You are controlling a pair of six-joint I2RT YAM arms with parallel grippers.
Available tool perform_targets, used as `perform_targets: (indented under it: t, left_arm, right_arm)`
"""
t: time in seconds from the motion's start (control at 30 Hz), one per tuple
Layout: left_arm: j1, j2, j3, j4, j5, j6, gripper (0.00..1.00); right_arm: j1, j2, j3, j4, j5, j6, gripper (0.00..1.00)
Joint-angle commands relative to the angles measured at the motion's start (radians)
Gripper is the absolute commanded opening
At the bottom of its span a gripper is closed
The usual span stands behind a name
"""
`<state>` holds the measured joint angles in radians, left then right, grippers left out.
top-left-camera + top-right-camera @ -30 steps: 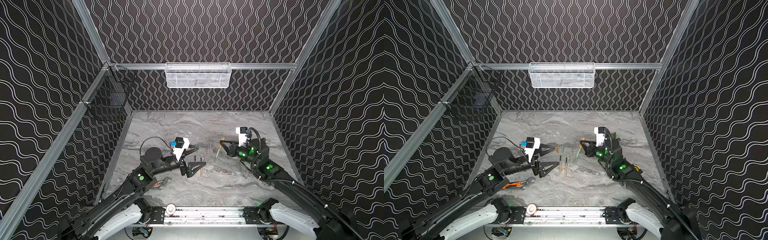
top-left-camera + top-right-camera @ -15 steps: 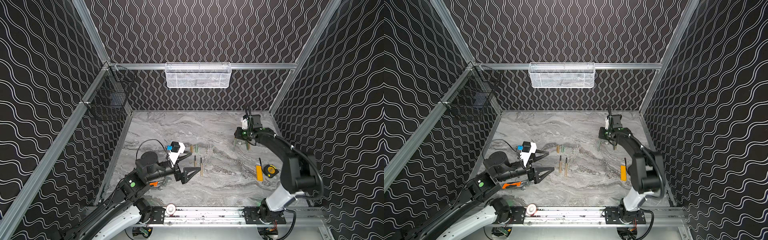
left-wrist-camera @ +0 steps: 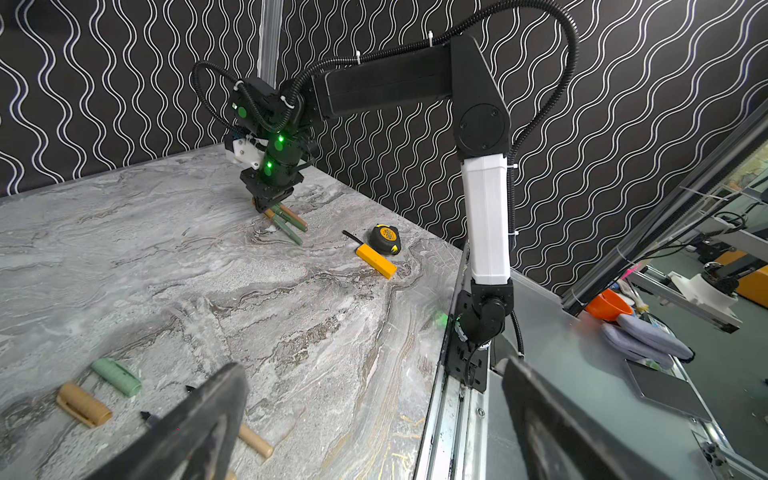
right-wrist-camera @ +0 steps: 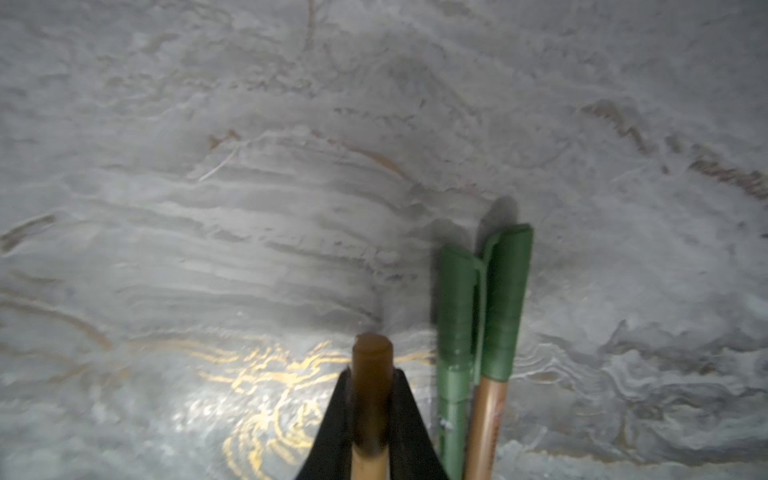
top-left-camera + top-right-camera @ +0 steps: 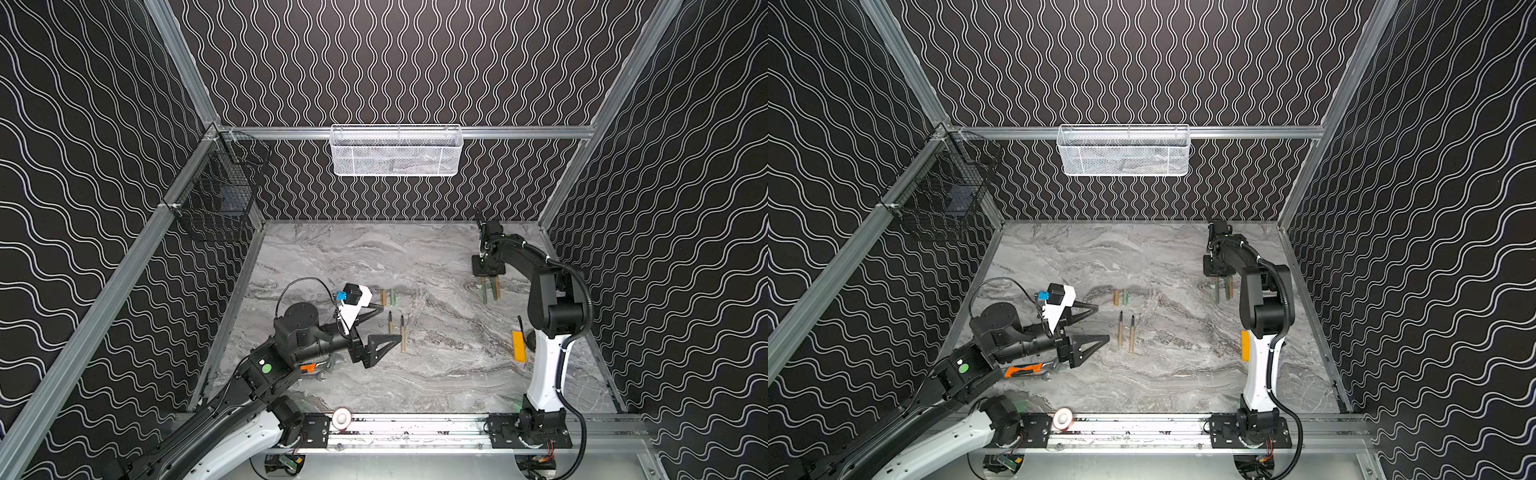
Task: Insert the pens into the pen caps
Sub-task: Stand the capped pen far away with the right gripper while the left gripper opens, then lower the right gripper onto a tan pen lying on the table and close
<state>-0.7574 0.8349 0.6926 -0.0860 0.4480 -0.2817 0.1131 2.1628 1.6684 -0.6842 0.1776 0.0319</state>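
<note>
The right wrist view alone shows the grip. The right fingers (image 4: pixel 332 415) are narrowed tight on a brown-capped pen (image 4: pixel 371 357), and its cap end pokes out past their tips, low over the grey marble worktop (image 4: pixel 208 208). Just beside it two more capped pens lie touching side by side: a green pen (image 4: pixel 455 311) and a tan pen with a green cap (image 4: pixel 505 299). In both top views that arm points straight down at the far right of the worktop, and its body hides the fingers, so only the pen ends show beneath it. The left wrist view looks across at the same cluster. It also shows a tape measure (image 3: pixel 386 239) next to a yellow block (image 3: pixel 376 259); from above the block shows, but I cannot make out the tape measure behind the arm. The left fingers (image 3: pixel 203 419) are spread wide and hold nothing, near the front left. Close by are two uncapped pens (image 5: pixel 1120 330) (image 5: pixel 1132 334), lying side by side with their dark tips toward the back wall. Just beyond them are a tan cap (image 5: pixel 1116 297) and a green cap (image 5: pixel 1125 296), close together. An orange-handled wrench (image 5: pixel 1025 370) under the left arm shows only in the top views.
</note>
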Motion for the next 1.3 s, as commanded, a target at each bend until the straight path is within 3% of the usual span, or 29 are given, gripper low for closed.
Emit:
perform_targets:
  t: [0.0,0.37,0.57,0.77,0.83,0.87,0.93,1.1,1.27]
  left_arm:
    - [0.001,0.008,0.005,0.014,-0.007,0.011,0.99]
    - [0.001,0.029,0.008,0.012,-0.008,0.013,0.99]
    - [0.001,0.045,0.017,0.003,-0.023,0.017,0.99]
    - [0.001,0.044,0.020,-0.025,-0.066,0.010,0.99]
    - [0.001,0.041,0.024,-0.043,-0.092,0.006,0.99]
    - [0.000,0.041,0.025,-0.057,-0.113,0.005,0.99]
    - [0.001,0.045,0.037,-0.097,-0.167,0.005,0.99]
    - [0.001,0.085,0.060,-0.224,-0.361,-0.013,0.99]
    - [0.000,0.088,0.067,-0.305,-0.476,-0.049,0.99]
  right_arm:
    - [-0.001,0.020,0.029,-0.050,0.080,-0.038,0.19]
    - [0.019,-0.010,0.046,-0.043,0.071,-0.041,0.33]
    - [0.059,-0.142,-0.050,0.031,-0.023,-0.021,0.48]
    - [0.098,-0.354,-0.258,0.182,-0.202,0.018,0.60]
    - [0.112,-0.431,-0.346,0.244,-0.258,0.033,0.76]
    - [0.114,-0.457,-0.377,0.266,-0.296,0.041,0.99]
    - [0.134,-0.517,-0.446,0.299,-0.351,0.049,0.99]
    - [0.227,-0.656,-0.609,0.365,-0.343,0.084,1.00]
    - [0.378,-0.702,-0.730,0.408,-0.356,0.168,0.93]
